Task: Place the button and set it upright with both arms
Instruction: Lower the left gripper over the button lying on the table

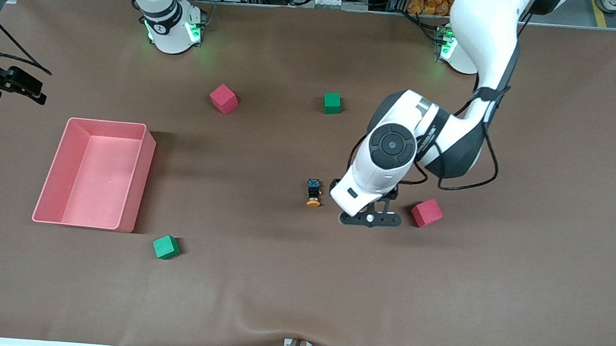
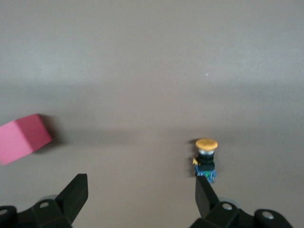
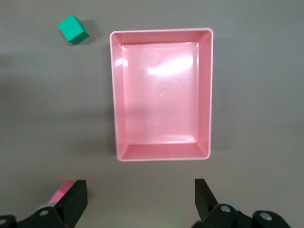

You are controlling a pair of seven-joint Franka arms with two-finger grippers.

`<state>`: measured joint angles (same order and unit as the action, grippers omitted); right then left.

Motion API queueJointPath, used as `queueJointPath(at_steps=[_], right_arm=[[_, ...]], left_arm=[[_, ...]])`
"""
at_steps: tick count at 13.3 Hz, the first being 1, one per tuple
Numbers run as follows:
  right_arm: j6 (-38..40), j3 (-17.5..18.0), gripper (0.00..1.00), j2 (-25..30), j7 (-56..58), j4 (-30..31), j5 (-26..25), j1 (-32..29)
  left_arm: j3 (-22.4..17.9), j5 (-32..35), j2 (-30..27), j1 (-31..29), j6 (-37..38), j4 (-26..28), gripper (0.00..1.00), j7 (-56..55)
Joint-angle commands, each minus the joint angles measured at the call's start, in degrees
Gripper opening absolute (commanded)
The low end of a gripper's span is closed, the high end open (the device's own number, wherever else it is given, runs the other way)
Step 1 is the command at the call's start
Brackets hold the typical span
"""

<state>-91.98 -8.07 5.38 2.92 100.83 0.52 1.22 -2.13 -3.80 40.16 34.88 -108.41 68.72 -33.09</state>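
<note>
The left claw [image 2: 141, 190] hangs wide open, holding nothing, above and beside the lying button [image 1: 313, 192]. The right claw [image 3: 140, 197] waits wide open above the pink tray [image 3: 161, 153].

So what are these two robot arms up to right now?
The left gripper hangs open well above the table, beside a small orange-capped button lying on its side. It holds nothing. The right gripper waits, open and empty, above the pink tray. Red and green cubes sit around untouched.
</note>
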Motion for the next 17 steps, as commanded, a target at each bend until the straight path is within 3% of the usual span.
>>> queueJointPath(at_steps=[1,8,17], right_arm=[[2.86,0.78,1.00,-0.02,-4.93,-2.04,3.61,-1.04],[5.05,0.95,1.00,-5.03,2.35,-10.38,2.12,-2.98],[6.99,1.04,1.00,-4.51,2.53,-10.83,2.03,-1.66]], left_arm=[[0.72,-0.42,4.30,0.62,-5.21,-2.19,1.00,-2.49],[0.72,-0.42,8.53,5.02,-10.76,-1.75,1.00,-9.36],[0.72,-0.42,12.92,7.92,-15.16,-1.31,1.00,-13.05]])
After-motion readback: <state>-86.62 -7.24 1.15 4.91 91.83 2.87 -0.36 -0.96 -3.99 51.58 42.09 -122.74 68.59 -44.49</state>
